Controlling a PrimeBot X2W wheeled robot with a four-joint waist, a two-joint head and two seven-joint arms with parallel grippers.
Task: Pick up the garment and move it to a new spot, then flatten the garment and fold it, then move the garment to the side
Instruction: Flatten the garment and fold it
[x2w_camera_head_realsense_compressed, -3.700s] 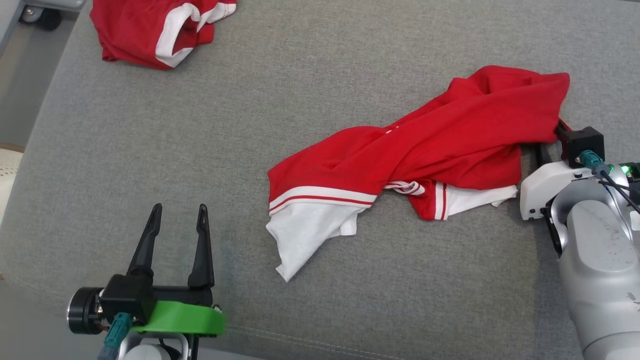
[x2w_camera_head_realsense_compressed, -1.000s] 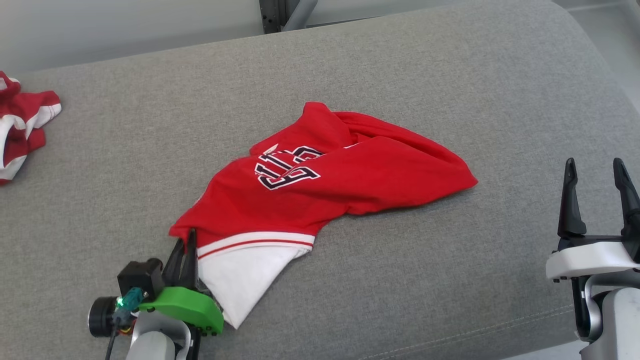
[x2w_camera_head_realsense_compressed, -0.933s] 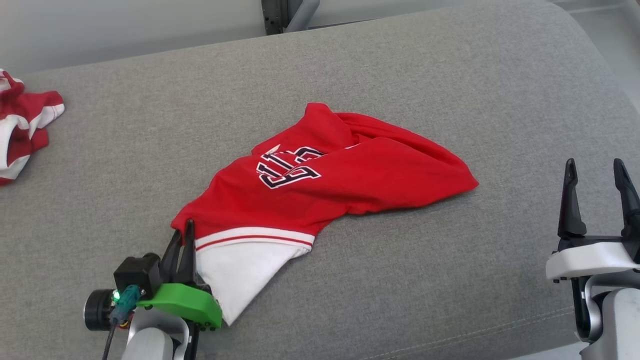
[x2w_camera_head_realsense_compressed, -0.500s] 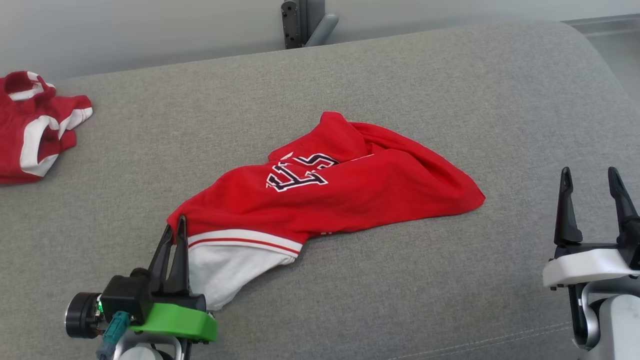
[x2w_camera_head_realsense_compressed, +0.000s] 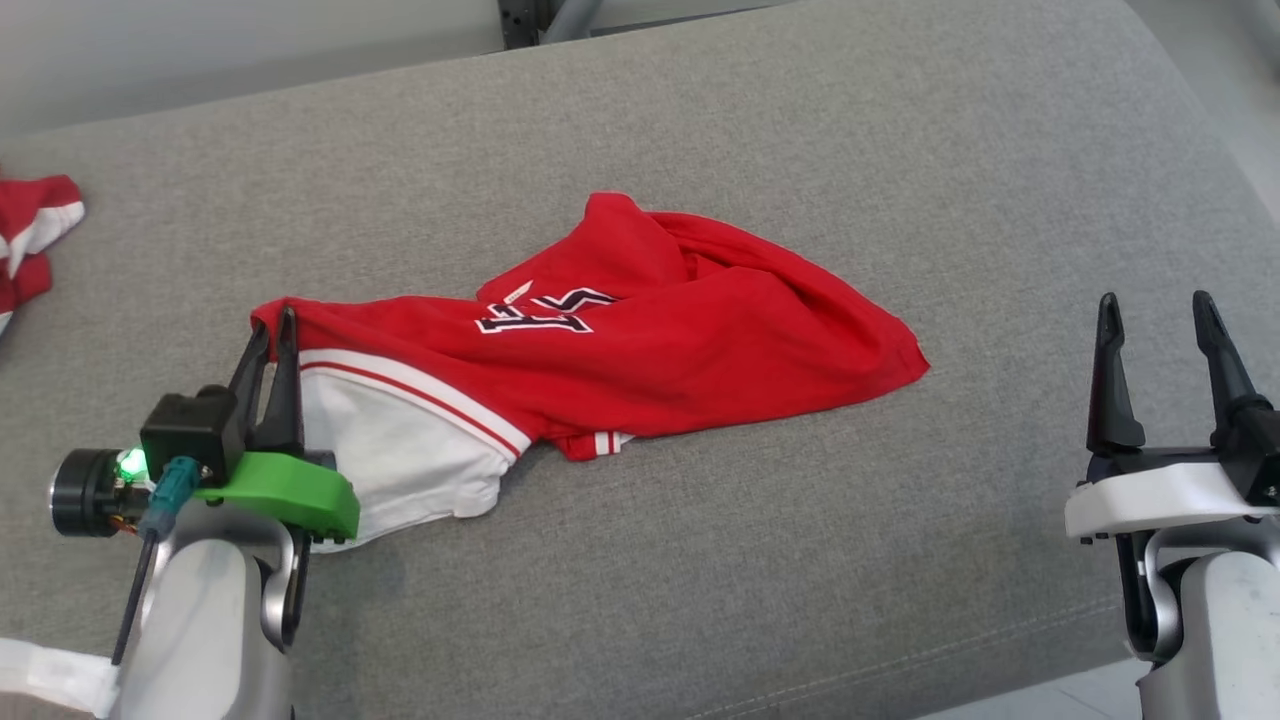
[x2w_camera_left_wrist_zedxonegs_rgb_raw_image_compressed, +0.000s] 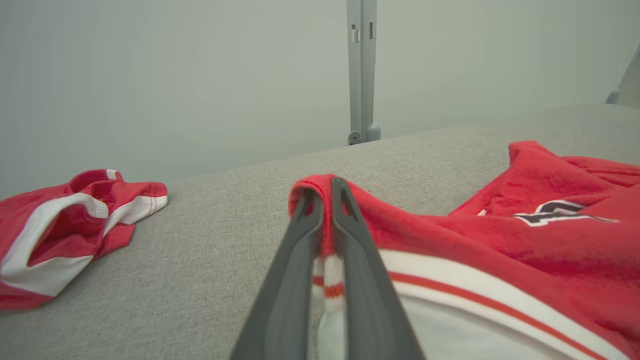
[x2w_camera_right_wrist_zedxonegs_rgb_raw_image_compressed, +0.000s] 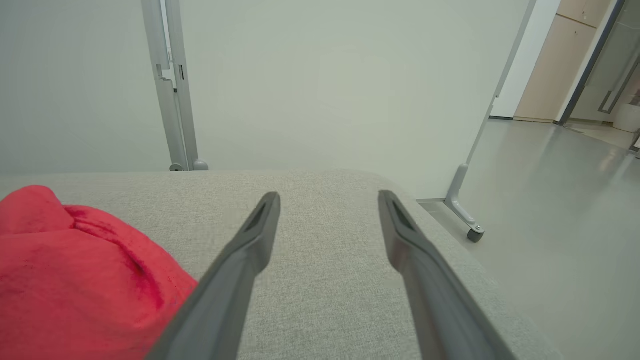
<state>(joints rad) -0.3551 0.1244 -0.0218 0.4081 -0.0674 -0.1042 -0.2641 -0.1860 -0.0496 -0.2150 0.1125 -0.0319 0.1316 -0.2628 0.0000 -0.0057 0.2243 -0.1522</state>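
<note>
Garment (x2w_camera_head_realsense_compressed: 650, 340), a red jersey with a white hem panel, lies near the middle of the grey cushion (x2w_camera_head_realsense_compressed: 800, 120). Its left hem corner is pinched between the all-but-closed fingers of the left gripper (x2w_camera_head_realsense_compressed: 275, 325), toward the cushion's left edge. Whether that corner is lifted clear of the cushion cannot be told. Compared with half a second ago, the pinched corner sits farther from the near edge and more to the left of the rest of the cloth, so the red-and-white hem band now runs on a slant and the jersey is drawn out longer. The head camera has also shifted, so part of that change belongs to the view. The right gripper (x2w_camera_head_realsense_compressed: 1152, 300) keeps its place by the near right corner, jaws wide apart and empty, well apart from the jersey's right tip. The dark lettering (x2w_camera_head_realsense_compressed: 545, 312) is folded in on itself and cannot be read. The white panel's lower left part is hidden behind the left gripper's green mount (x2w_camera_head_realsense_compressed: 290, 495). A second red-and-white garment (x2w_camera_head_realsense_compressed: 30, 225) at the left edge is cut off by the frame.
</note>
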